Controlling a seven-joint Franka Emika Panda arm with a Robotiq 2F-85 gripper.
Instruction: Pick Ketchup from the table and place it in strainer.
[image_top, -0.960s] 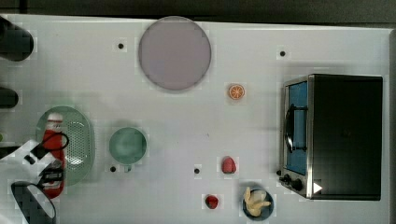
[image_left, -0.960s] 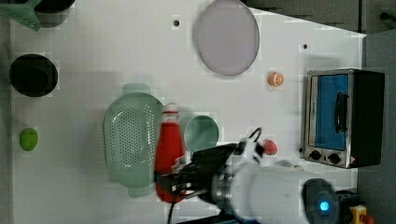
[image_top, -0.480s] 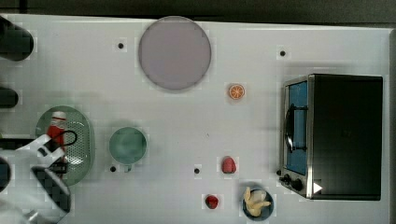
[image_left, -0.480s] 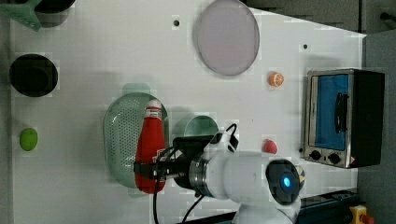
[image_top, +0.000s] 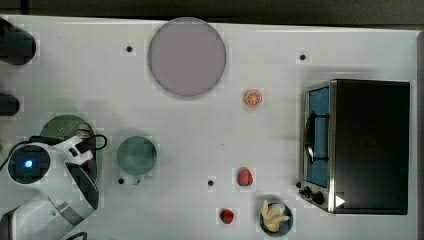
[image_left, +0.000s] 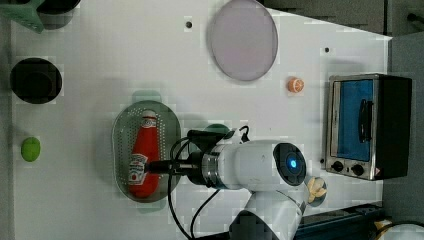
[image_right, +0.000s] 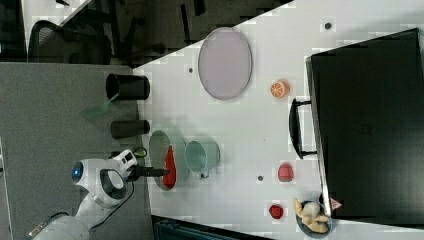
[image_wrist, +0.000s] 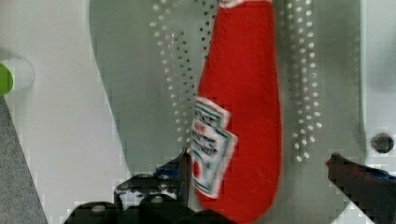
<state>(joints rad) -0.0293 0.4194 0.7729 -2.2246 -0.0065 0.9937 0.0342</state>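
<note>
The Ketchup (image_left: 142, 155) lies lengthwise inside the strainer (image_left: 120, 145), cap toward the left view's top. My gripper (image_wrist: 261, 170) stands over its lower body, jaws spread wide; one finger (image_wrist: 359, 179) is clear of the bottle, the other sits close beside its label. The bottle carries a white label with red and green print; the wording is unreadable. Count: one bottle, one strainer, one green bowl (image_top: 136, 156), two red fruits (image_top: 244, 176) (image_top: 226, 216).
</note>
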